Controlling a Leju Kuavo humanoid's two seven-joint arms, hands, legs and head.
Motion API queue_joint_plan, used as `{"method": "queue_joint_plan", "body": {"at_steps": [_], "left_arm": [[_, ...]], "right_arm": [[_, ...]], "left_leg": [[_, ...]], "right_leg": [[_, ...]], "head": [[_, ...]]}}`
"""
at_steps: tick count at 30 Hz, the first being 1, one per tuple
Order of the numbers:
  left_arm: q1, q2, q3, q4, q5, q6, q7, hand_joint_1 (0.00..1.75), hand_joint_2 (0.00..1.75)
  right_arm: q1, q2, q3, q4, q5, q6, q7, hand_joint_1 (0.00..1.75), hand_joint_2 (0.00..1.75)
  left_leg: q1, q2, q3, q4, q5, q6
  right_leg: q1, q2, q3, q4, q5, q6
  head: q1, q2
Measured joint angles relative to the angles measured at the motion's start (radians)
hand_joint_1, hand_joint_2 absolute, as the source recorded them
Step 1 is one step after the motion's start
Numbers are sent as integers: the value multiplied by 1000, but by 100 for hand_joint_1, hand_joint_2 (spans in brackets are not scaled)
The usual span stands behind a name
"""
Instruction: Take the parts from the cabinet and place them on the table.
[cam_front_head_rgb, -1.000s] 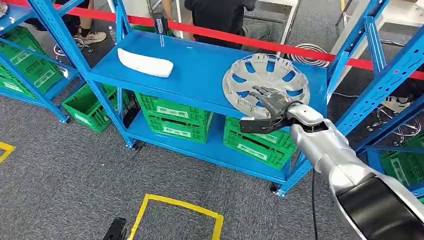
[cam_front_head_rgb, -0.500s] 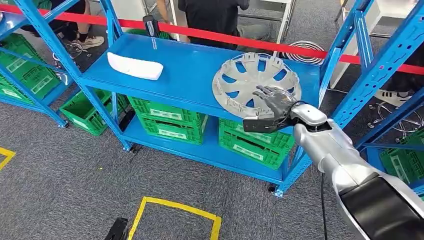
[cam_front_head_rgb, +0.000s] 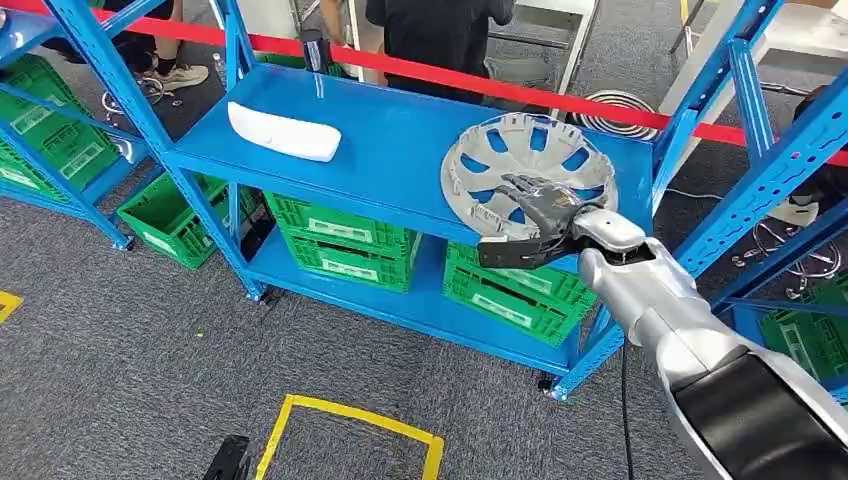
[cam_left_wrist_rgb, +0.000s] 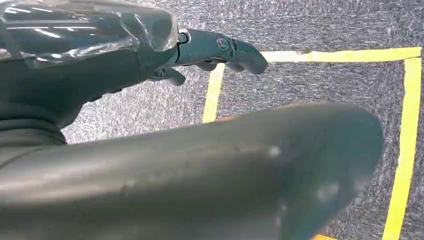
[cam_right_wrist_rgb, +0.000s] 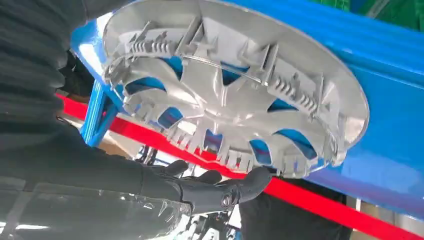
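Head view: the right hand (cam_front_head_rgb: 545, 205) is extended over the blue cabinet (cam_front_head_rgb: 400, 140) shelf, at the near rim of the silver wheel cover (cam_front_head_rgb: 528, 172). The fingers (cam_front_head_rgb: 530, 190) are spread and reach over the cover's near edge toward its spokes; whether they touch the cover cannot be told from here. The thumb side of the hand lies below the shelf edge, in front of a green crate (cam_front_head_rgb: 515, 290). The wheel cover lies flat on the shelf, hollow side up, directly beyond the fingertips. A white part (cam_front_head_rgb: 284, 133) lies on the same shelf, well apart from the fingers, toward the robot's left. Further green crates (cam_front_head_rgb: 345, 245) stand on the lower shelf. Beyond the cabinet runs a red barrier tape (cam_front_head_rgb: 480, 80), and a person in dark clothing (cam_front_head_rgb: 440, 35) sits behind it.

Left wrist view: the left hand (cam_left_wrist_rgb: 150, 55) hangs above grey carpet (cam_left_wrist_rgb: 320, 27) marked with yellow tape lines (cam_left_wrist_rgb: 400, 165). Its fingers (cam_left_wrist_rgb: 235, 50) are loosely apart and hold nothing.

Right wrist view: the dark fingers (cam_right_wrist_rgb: 220, 190) are extended and apart, with the ribbed inner side of the wheel cover (cam_right_wrist_rgb: 235, 90) just beside them. The fingertips and the cover's rim overlap in view; nothing is gripped. The cover rests on the blue shelf surface (cam_right_wrist_rgb: 390, 115), and the red tape (cam_right_wrist_rgb: 310, 200) runs beyond the fingertips.
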Motion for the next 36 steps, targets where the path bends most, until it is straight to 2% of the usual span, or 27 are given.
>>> {"method": "queue_joint_plan", "body": {"at_steps": [2, 3, 7, 8, 9, 10, 12, 13, 14, 15, 17, 18, 19, 22, 23, 24, 25, 27, 28, 29, 30, 31, 32, 33, 34, 35, 36], "left_arm": [[0, -2, 0, 0, 0, 0, 0, 0, 0], [0, -3, 1, 0, 0, 0, 0, 0, 0], [2, -5, 1, 0, 0, 1, -1, 0, 0], [3, -4, 1, 0, 0, 1, -1, 0, 0], [3, -4, 2, 0, 0, 1, -1, 0, 0], [3, -4, 3, 0, 0, 2, -1, 0, 0], [4, -3, 4, 0, 0, 2, -1, 0, 0], [4, -5, 4, 0, 0, 2, -1, 0, 0], [5, -6, 4, 0, 0, 2, -1, 0, 0], [6, -5, 4, 0, 0, 2, -1, 0, 0], [6, -3, 5, 0, 0, 0, -1, 0, 0], [5, -3, 5, 0, 0, 0, -1, 0, 0], [5, -2, 5, 0, 0, -2, -1, 0, 0], [6, -1, 5, 0, -2, -3, -1, 0, 0], [5, -1, 5, 0, -3, -4, -1, 0, 0], [5, -4, 5, 0, -4, -4, -1, 0, 0], [4, -4, 5, 0, -6, -5, -1, 0, 0], [3, -5, 5, 0, -13, -10, -1, 0, 0], [4, -5, 5, 0, -13, -13, -1, 0, 0], [5, -5, 5, 0, -14, -14, -1, 0, 0], [5, -6, 5, 0, -16, -16, -1, 0, 0], [4, -6, 5, 0, -19, -16, -1, 0, 0], [4, -7, 5, 0, -20, -17, -1, 0, 0], [4, -8, 5, 0, -21, -17, -1, 0, 0], [3, -8, 5, 0, -21, -17, -1, 0, 0], [3, -7, 5, 0, -21, -17, 0, 0, 0], [3, -6, 5, 0, -21, -17, 0, 0, 0]], "right_arm": [[-7, 1, 0, 0, 0, 0, 0, 0, 175], [-9, 2, 0, 0, 0, 0, 0, 0, 175], [-9, 5, 0, 0, 1, 0, 0, 0, 175], [-10, 8, 0, -1, 1, 0, 0, 0, 175], [-14, 9, 0, -1, 1, 0, 0, 0, 175], [-15, 11, 0, -1, 1, 0, 0, 0, 175], [-12, 14, 0, 0, 1, 0, 0, 0, 175], [-9, 14, 0, 0, 1, 0, 0, 0, 175], [-7, 14, 0, 0, 1, 0, 0, 0, 175], [-7, 14, 0, 0, 1, 0, 0, 0, 175], [-9, 15, 0, -1, 0, 0, 0, 0, 175], [-11, 15, 0, -1, -1, 0, 0, 0, 175], [-12, 14, 0, 0, -1, 0, 0, 0, 175], [-7, 13, 0, 0, -1, -2, 0, 0, 175], [-8, 11, 0, -1, -1, -3, 1, 0, 175], [-10, 6, -2, -1, -2, -3, 1, 0, 175], [-13, 5, -2, -1, -3, -3, 1, 0, 175], [-5, -2, -2, 0, -4, -3, 1, 0, 175], [2, -7, -2, 0, -4, -3, 2, 0, 175], [8, -11, -2, 0, -4, -3, 2, 0, 175], [10, -14, -2, 0, -4, -4, 3, 0, 175], [9, -16, -2, 0, -4, -4, 3, 0, 175], [8, -17, -3, 0, -6, -5, 3, 0, 175], [6, -19, -3, 0, -6, -5, 3, 0, 175], [5, -19, -3, 0, -7, -5, 3, 0, 175], [6, -19, -3, 0, -8, -6, 3, 0, 175], [6, -20, -3, 0, -8, -6, 3, 0, 175]], "left_leg": [[0, -1, 1, 12, -10, -9], [-6, -1, -3, 20, -17, -16], [-3, 0, -4, 23, -24, -30], [2, 1, -12, 32, -35, -36], [3, 2, -25, 70, -59, -42], [4, 3, -56, 139, -93, -49], [5, 3, -146, 309, -158, -57], [6, 3, -179, 357, -163, -58], [6, 3, -183, 349, -145, -56], [6, 3, -162, 290, -103, -52], [4, 3, -74, 103, -6, -37], [1, 3, -45, 41, 6, -28], [-4, 5, -28, 28, -3, -26], [-9, 5, -30, 30, -5, -17], [-3, 6, -18, 12, 3, -8], [0, 7, -10, 0, 7, -3], [0, 7, -8, -1, 8, 1], [0, 6, -8, 0, 7, 4], [0, 5, -8, 1, 6, 4], [0, 3, -7, 1, 5, 3], [0, 2, -6, 2, 4, 2], [0, 1, -5, 4, 1, -1], [0, 1, -4, 10, -4, -6], [0, 1, -5, 17, -10, -12], [-10, 1, -10, 26, -18, -20], [-8, 1, -9, 25, -19, -22], [-6, 2, -9, 25, -18, -24]], "right_leg": [[-4, -3, 95, -195, 74, 17], [-1, -6, 115, -230, 77, 8], [4, -1, 118, -233, 80, -18], [-11, -1, 124, -237, 82, -24], [-10, 1, 127, -237, 79, -32], [-10, 1, 129, -237, 78, -37], [-7, 1, 130, -236, 75, -42], [-6, 1, 131, -236, 74, -42], [-4, 1, 132, -236, 73, -43], [-3, 3, 134, -236, 72, -43], [-1, 5, 142, -236, 68, -41], [-1, 5, 144, -237, 66, -39], [12, 6, 140, -235, 63, -34], [6, 6, 142, -241, 65, -20], [10, 6, 142, -242, 61, -15], [7, 4, 128, -214, 47, -15], [6, 4, 99, -154, 19, -21], [5, 4, 12, 16, -41, -25], [5, 4, -25, 81, -56, -21], [3, 3, -36, 90, -50, -13], [0, 3, -20, 49, -27, -2], [-3, 2, 14, -26, 6, 9], [-6, 0, 66, -134, 49, 19], [-8, -5, 110, -223, 77, 22], [-2, -5, 121, -232, 76, 7], [-2, -3, 119, -231, 78, -4], [0, -2, 118, -230, 78, -9]], "head": [[0, 0], [-1, 0], [-1, 0], [-1, 0], [-3, 0], [-3, 0], [-3, 0], [-3, 0], [-3, 0], [-3, 0], [-3, 0], [-2, 0], [-2, 0], [-2, 0], [-2, 0], [0, 0], [0, 0], [-1, 0], [0, 0], [0, 0], [0, 0], [0, 0], [0, 0], [0, 0], [0, 0], [-2, 0], [-2, 0]]}}
